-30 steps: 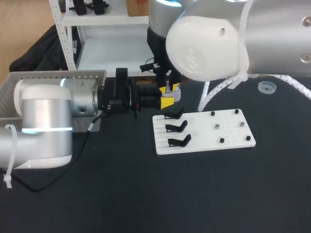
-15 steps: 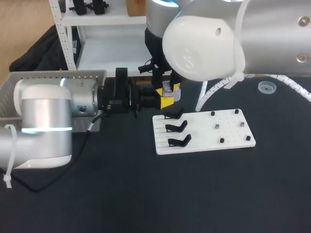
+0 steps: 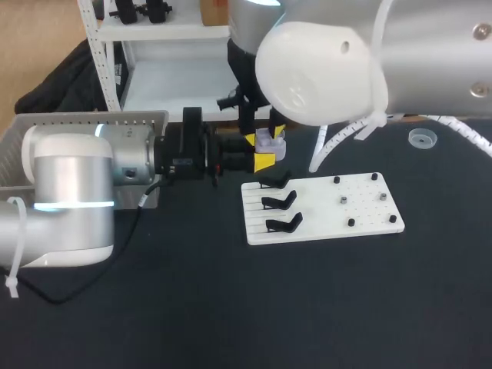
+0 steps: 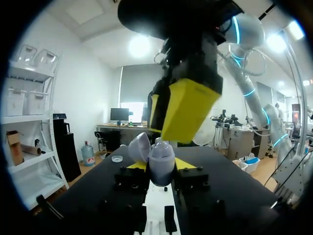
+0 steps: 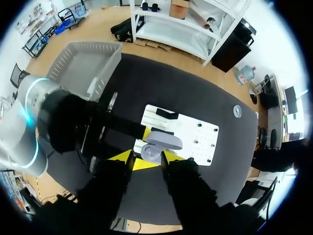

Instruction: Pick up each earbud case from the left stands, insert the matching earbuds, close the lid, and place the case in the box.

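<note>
While held aloft over the dark table (image 3: 192,307), caught between two arms: reaching in level from the left, the left gripper (image 3: 261,160), pressed tight on the lavender earbud case (image 4: 161,162) from both sides; hanging straight down from overhead, the right gripper (image 5: 145,156), fingers spread to either side of the same case and not seen to pinch it. Directly behind the left arm, the grey box (image 3: 84,123). Just beside and below the case, the white board (image 3: 323,219) with three bare black stands (image 3: 278,201). Smaller again, the lid (image 4: 139,147), swung open beside the case body. Judged decisive for the coming move: open mouth apparently facing up, directly under the right gripper, so a push to swing the lid shut. Too small to pick out: the earbuds.
</note>
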`<state>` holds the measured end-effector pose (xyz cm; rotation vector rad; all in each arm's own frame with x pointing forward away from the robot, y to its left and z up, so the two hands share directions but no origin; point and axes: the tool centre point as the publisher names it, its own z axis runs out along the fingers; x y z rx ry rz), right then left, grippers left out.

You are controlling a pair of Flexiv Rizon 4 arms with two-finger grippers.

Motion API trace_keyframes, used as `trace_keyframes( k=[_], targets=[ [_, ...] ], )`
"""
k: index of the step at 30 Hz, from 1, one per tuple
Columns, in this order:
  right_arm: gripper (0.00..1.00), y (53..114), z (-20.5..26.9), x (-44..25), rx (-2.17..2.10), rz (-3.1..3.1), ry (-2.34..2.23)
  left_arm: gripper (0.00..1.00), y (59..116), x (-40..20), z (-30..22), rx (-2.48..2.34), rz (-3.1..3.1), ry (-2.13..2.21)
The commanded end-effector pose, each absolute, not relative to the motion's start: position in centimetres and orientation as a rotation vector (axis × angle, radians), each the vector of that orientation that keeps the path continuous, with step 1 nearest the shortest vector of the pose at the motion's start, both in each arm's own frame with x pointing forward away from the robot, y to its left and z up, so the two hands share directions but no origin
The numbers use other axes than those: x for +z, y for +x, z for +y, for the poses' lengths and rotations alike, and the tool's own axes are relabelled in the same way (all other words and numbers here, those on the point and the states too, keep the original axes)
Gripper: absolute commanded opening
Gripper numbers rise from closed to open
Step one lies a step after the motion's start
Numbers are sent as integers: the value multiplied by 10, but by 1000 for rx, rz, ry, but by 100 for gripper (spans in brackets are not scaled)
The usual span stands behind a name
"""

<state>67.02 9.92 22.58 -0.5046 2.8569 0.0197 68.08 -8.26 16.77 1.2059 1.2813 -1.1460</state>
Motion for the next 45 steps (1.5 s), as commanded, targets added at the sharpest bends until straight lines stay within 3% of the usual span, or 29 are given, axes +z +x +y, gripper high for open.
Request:
trace_keyframes(
  k=[1,12,16,45],
  targets=[
    [36,669,91,244,26,2808,-455,0,681,167,-83,-1145,1280,1204],
    [40,735,74,228,32,2790,-178,0,681,167,-83,-1145,1280,1204],
    [38,744,72,213,38,2816,-137,0,681,167,-83,-1145,1280,1204],
    [40,696,64,211,45,2834,-64,0,681,167,-83,-1145,1280,1204]
  ],
)
